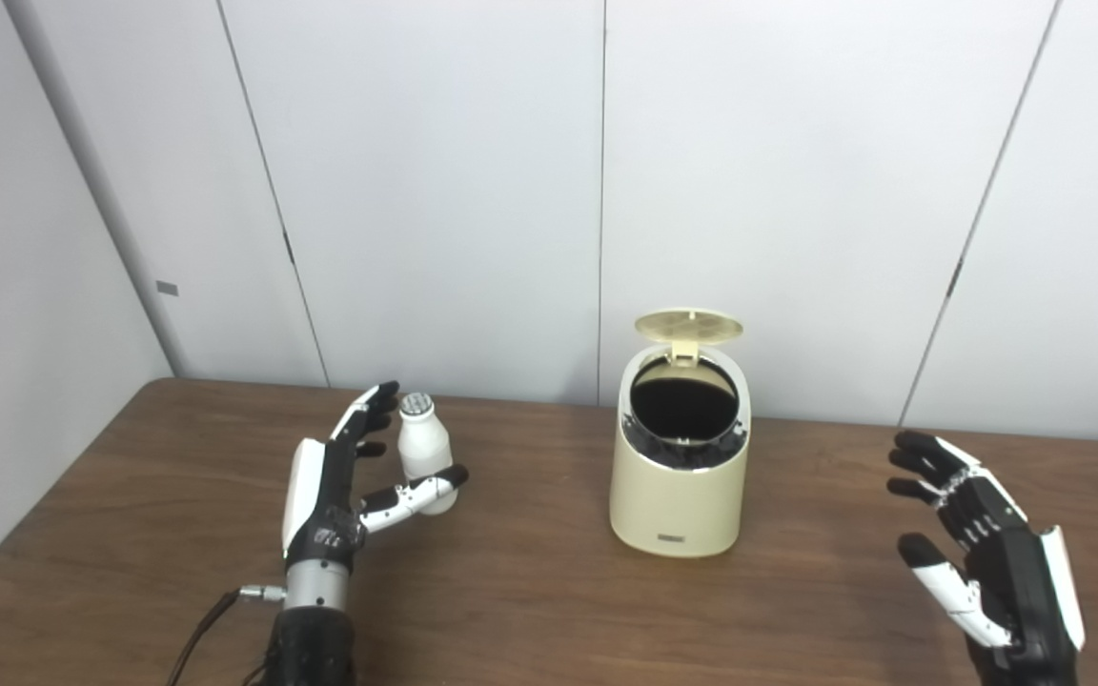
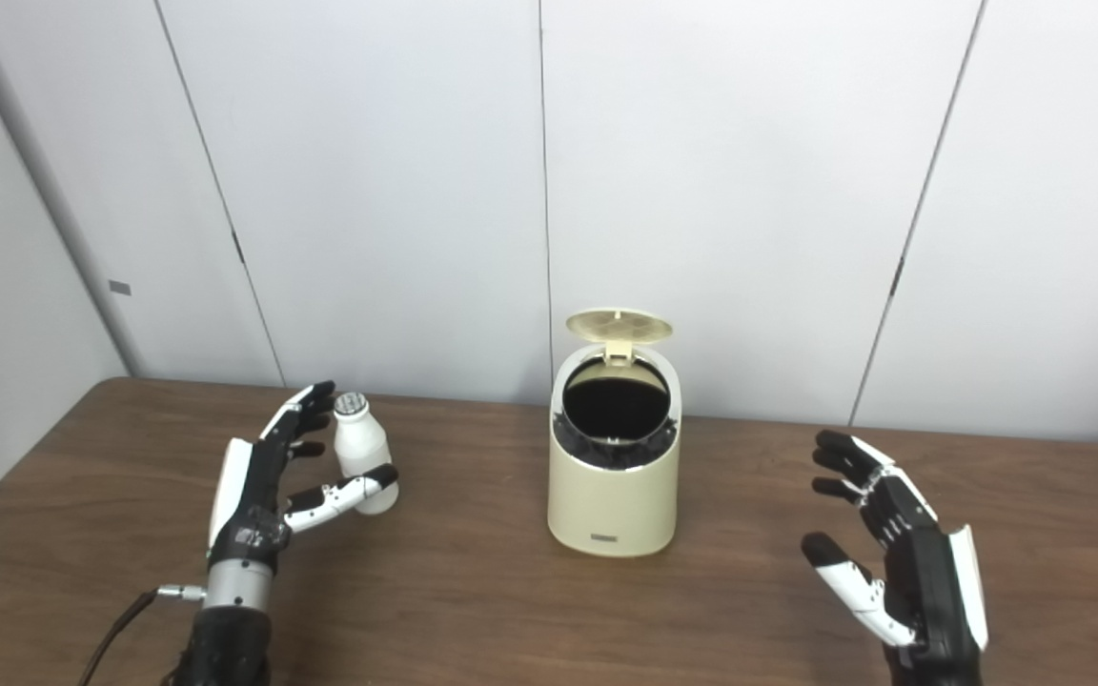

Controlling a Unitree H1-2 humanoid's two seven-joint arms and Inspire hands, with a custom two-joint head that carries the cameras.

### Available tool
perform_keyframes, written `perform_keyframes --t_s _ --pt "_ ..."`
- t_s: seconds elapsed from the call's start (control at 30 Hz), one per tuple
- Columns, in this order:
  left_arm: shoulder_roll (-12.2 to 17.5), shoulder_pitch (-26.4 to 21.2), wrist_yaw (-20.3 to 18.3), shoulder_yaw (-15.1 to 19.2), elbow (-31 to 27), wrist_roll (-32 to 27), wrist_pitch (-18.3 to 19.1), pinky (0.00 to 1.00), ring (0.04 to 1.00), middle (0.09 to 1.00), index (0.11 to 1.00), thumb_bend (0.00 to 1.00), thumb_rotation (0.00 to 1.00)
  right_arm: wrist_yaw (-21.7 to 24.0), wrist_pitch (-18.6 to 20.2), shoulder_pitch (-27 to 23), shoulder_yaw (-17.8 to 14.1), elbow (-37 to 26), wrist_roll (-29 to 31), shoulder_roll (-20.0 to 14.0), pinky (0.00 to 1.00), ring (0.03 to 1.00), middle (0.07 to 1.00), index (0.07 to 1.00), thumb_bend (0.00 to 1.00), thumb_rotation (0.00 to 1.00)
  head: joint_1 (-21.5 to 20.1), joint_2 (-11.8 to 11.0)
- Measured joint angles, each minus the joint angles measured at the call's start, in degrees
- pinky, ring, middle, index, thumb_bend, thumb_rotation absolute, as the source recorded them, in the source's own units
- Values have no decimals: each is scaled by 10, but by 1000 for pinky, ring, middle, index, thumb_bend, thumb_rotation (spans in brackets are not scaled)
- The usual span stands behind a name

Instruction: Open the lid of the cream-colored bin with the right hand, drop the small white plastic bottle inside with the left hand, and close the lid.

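We have the cream-colored bin [image 1: 679, 481] standing upright near the middle of the counter [image 1: 530, 591], its lid [image 1: 688, 327] already flipped up and back at the bin's twelve o'clock, so the dark round mouth lies open to us. The small white plastic bottle [image 1: 422, 453] stands upright on the counter well away at the bin's nine o'clock, and our left hand [image 1: 344, 476] sits right against it: the fingers [image 1: 373, 405] reach up along the bottle's far left side while the thumb [image 1: 416, 495] crosses low in front of its base. The fingers look spread around the bottle rather than tightened on it, and we cannot tell whether they press it yet, so we judge the step in hand to be taking the bottle. To do it well we should close on the body below the cap, thumb opposite the fingers, squeezing evenly so the light bottle does not tip or skid toward three o'clock. Once it is firm we should lift it straight up, high enough to pass over the bin's rim, carry it toward three o'clock, and centre it over the mouth before letting go. Our right hand [image 1: 983, 553] waits at the bin's four o'clock, well apart from it, fingers released and spread, holding nothing; it should stay clear until the bottle is in, then press the lid down.
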Motion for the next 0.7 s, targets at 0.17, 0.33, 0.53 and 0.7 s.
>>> perform_keyframes --t_s 0.17,0.33,0.53,0.7 --pt "2 -15 2 -5 17 4 2 714 809 823 851 1000 338 3 1 3 0 -13 -1 0 667 769 788 756 637 629 -1 3" --pt "3 -27 3 -12 33 14 19 689 796 820 853 1000 355 7 3 6 0 -19 -1 0 667 765 788 754 666 625 -3 4" --pt "3 -37 4 -18 55 21 33 700 799 816 849 1000 336 8 16 11 1 -27 -1 0 658 763 785 747 691 626 -4 3" --pt "3 -46 12 -22 75 21 33 695 793 803 833 1000 333 9 18 11 2 -36 0 0 655 764 786 746 696 623 -4 3"
